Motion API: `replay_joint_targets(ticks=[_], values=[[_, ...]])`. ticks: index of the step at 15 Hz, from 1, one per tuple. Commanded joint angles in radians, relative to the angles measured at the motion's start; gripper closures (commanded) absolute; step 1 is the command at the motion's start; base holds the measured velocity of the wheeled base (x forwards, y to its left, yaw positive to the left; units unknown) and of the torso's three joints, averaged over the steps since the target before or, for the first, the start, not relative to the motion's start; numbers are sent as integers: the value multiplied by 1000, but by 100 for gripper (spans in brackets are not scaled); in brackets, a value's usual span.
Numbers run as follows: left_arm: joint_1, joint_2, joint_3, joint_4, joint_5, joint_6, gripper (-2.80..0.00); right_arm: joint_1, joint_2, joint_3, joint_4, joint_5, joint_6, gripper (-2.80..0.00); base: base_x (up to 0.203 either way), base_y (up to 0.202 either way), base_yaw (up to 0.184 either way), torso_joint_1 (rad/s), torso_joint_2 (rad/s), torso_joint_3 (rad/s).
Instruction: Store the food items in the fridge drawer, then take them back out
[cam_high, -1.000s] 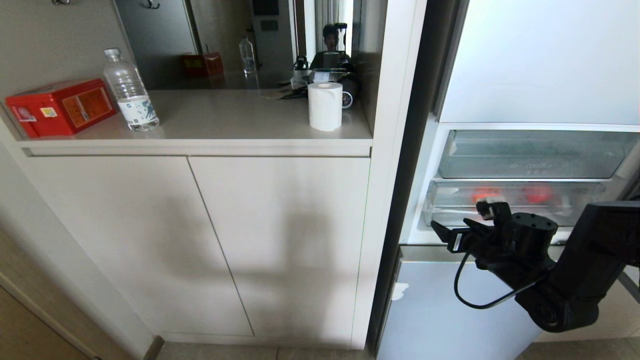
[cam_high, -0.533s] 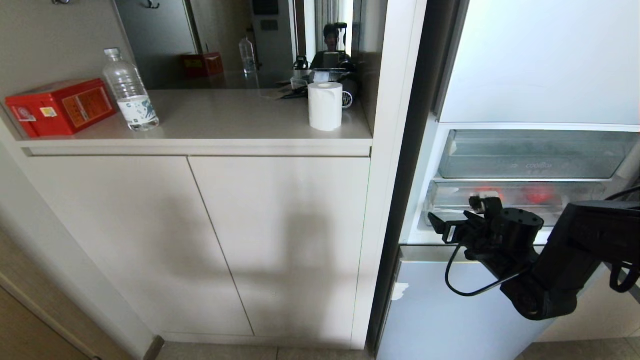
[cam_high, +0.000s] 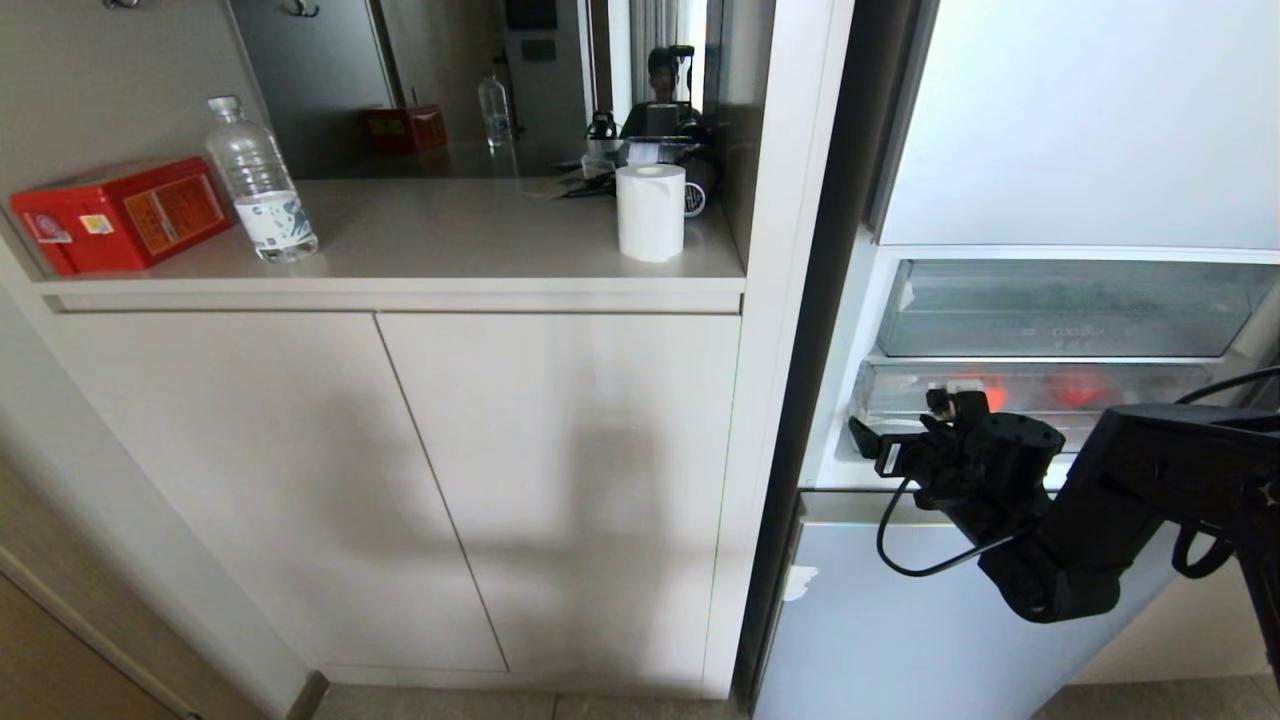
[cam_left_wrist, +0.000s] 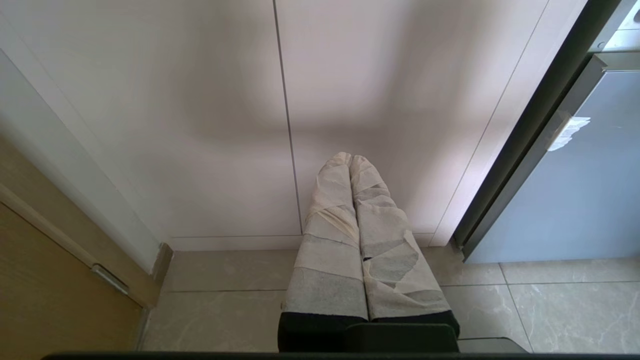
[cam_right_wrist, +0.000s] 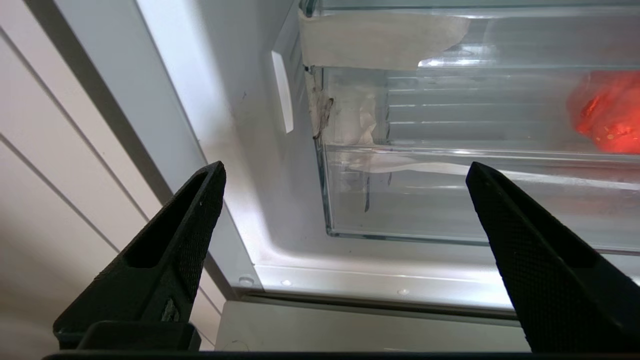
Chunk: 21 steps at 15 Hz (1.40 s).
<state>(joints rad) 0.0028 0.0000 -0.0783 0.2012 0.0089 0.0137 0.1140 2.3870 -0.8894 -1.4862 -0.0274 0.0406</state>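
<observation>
Head view: right gripper (cam_high: 868, 450) is being held at the left front corner of the fridge drawer (cam_high: 1120, 425), fingers (cam_right_wrist: 170, 250) spread wide and empty. Both food items (cam_high: 1078, 388) are being seen inside the closed drawer, behind its front, toward the robot's right. Left gripper (cam_left_wrist: 350, 162) is being kept parked, fingers together.

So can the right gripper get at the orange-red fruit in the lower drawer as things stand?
Probably not yet. The right gripper is open in front of the fridge drawer, but the drawer looks pushed in and its clear front wall stands between the fingers and the orange-red fruit.
</observation>
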Motion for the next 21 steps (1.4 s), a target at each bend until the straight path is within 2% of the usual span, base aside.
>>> replay_joint_targets(ticks=[1, 10, 21], values=[[0, 0, 0, 1, 0, 0, 0, -2, 13, -21, -8, 0, 4, -280, 0, 0, 0, 0, 0, 0], [0, 0, 0, 1, 0, 0, 0, -11, 8, -84, 20, -14, 8, -280, 0, 0, 0, 0, 0, 0], [0, 0, 0, 1, 0, 0, 0, -13, -36, -72, 20, -20, 10, -280, 0, 0, 0, 0, 0, 0]])
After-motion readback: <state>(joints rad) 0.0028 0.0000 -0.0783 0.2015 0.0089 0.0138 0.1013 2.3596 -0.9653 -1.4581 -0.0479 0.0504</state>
